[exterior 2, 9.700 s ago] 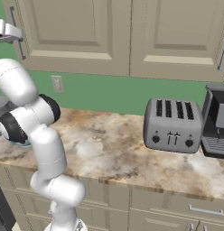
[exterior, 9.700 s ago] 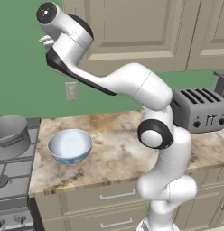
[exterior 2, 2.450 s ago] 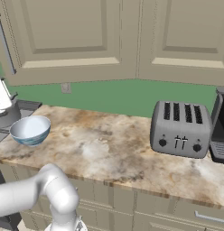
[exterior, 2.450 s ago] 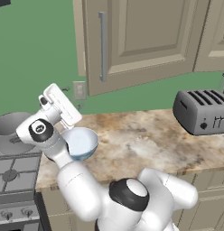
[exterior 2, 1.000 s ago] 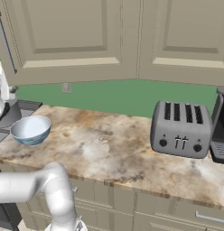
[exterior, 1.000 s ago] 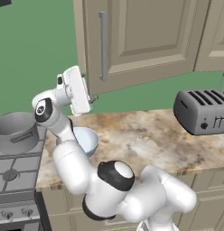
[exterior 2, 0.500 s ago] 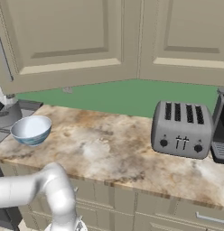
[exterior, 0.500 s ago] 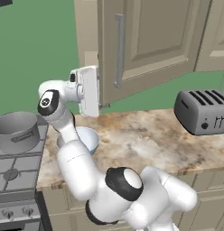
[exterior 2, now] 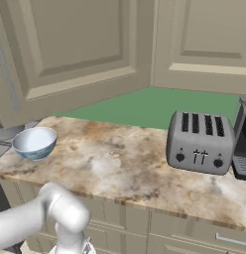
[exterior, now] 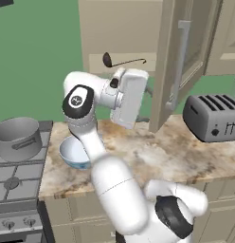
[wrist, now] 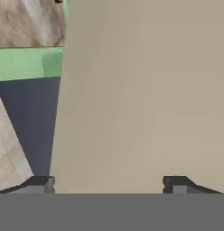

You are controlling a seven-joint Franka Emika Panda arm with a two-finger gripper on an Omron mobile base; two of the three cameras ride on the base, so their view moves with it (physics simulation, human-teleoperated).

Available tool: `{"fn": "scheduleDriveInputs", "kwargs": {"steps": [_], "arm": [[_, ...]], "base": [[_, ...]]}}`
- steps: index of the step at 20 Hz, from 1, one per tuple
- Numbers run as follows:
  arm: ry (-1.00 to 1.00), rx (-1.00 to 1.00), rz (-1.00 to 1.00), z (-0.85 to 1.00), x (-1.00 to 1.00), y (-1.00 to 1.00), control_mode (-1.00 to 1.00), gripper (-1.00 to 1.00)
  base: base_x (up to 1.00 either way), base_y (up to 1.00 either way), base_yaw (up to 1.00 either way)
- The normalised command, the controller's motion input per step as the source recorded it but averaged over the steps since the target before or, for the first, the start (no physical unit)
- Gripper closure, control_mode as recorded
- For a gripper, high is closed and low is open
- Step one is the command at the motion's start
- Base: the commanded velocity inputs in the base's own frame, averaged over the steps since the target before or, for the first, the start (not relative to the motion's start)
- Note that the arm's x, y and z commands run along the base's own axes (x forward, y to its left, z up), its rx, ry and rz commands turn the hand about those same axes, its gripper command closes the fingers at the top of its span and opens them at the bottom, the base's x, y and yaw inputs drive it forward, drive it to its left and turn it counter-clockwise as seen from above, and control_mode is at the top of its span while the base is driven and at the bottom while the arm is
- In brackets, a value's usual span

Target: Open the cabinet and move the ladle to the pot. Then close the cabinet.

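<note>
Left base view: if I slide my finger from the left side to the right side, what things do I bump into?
Grey metal pot on the stove → white-and-blue bowl → slim dark ladle inside the cabinet → long silver bar handle on the open tan cabinet door → silver toaster.

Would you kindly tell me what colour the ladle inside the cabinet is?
Dark grey. The ladle shows best in the left base view, lying inside the opened cabinet.

Even flat rendered light, soft faint shadows, no glare, slightly blurry
</note>
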Motion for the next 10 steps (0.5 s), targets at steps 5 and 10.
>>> {"fn": "scheduleDriveInputs", "kwargs": {"steps": [5, 10], "arm": [[-0.34, 0.17, 0.0, 0.4, -0.8, -1.0, -1.0, -1.0], [-0.29, 0.17, 0.02, 0.22, -0.53, -1.0, -1.0, -1.0]], "base": [[0.0, 0.0, 0.0], [0.0, 0.0, 0.0]]}}
